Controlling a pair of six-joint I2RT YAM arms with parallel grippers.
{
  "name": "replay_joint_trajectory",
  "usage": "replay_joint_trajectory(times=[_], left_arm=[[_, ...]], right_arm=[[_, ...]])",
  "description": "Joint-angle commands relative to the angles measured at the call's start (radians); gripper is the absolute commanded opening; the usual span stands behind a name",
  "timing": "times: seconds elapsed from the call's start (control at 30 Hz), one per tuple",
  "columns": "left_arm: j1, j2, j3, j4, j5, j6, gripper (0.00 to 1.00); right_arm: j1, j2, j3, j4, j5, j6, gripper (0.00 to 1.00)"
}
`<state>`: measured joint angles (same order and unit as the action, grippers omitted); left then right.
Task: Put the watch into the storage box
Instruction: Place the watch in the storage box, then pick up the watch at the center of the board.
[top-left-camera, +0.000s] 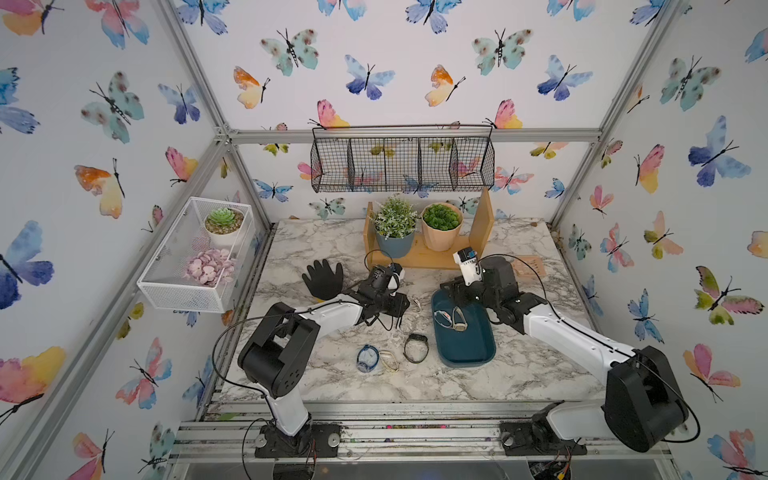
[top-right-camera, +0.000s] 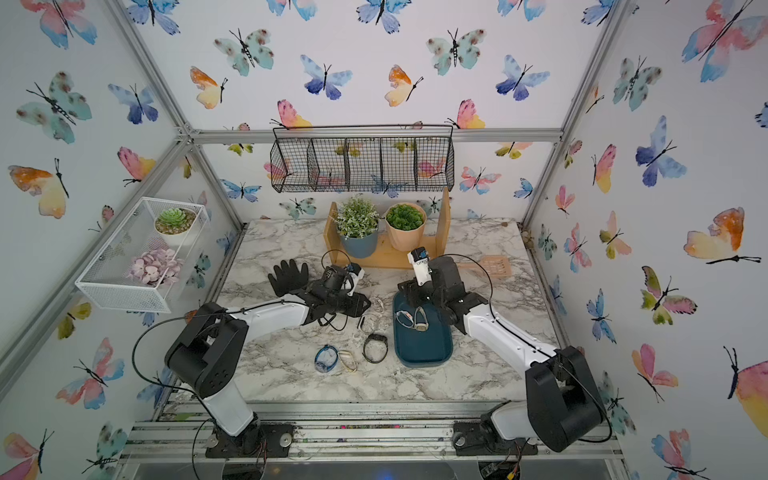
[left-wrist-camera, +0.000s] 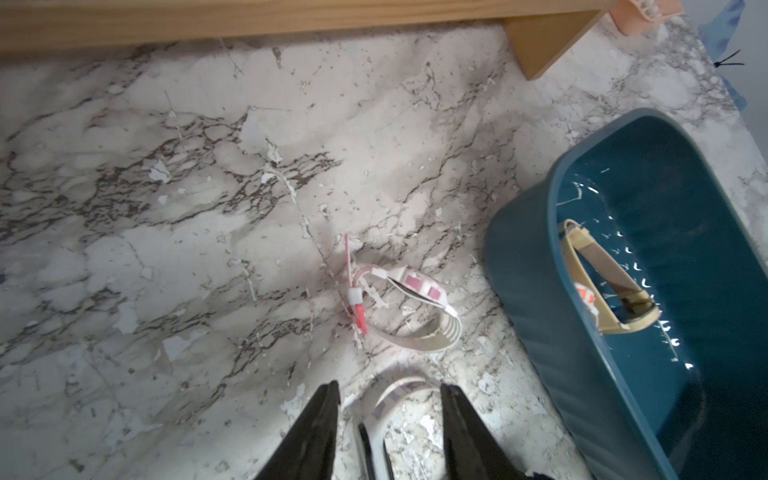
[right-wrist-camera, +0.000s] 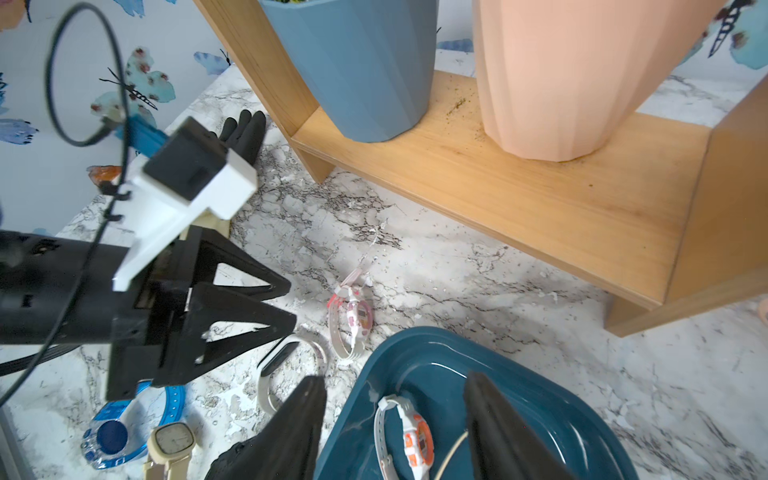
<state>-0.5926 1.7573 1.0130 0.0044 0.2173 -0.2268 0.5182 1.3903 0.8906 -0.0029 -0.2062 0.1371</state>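
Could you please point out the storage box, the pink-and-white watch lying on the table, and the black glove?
storage box (top-left-camera: 467, 348): in a top view, on the bare floor of the tray.
pink-and-white watch (left-wrist-camera: 419, 287): in the left wrist view, on its face.
black glove (top-left-camera: 324, 284): in a top view, on the palm.

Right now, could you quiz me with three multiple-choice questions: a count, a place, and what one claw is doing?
1. Watches inside the storage box: A) none B) two C) five
2. The black glove lies: A) in the box B) on the table C) under the box
3. The right gripper is: A) open B) shut on the glove C) shut on a watch
Answers: B, a white-orange watch and a beige watch lie inside; B, it lies on the marble; A, its jaws stand apart.
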Motion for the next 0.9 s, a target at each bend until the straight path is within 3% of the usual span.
replay_joint_trajectory(times=[0.0, 0.53, 0.87], left_arm=[[0.005, 0.047, 0.031, -0.029, -0.04, -0.01, 0.44], [0.005, 0.163, 0.129, -0.059, -0.079, 0.006, 0.41], [0.005, 0.202, 0.151, -0.064, -0.106, 0.004, 0.28]], right_arm=[[0.015, -0.007, 0.015, 0.024, -0.052, -0.006, 0.6], [0.042, 0.036, 0.034, 0.037, -0.084, -0.009, 0.6], [0.045, 0.036, 0.02, 0.043, -0.096, -0.013, 0.59]])
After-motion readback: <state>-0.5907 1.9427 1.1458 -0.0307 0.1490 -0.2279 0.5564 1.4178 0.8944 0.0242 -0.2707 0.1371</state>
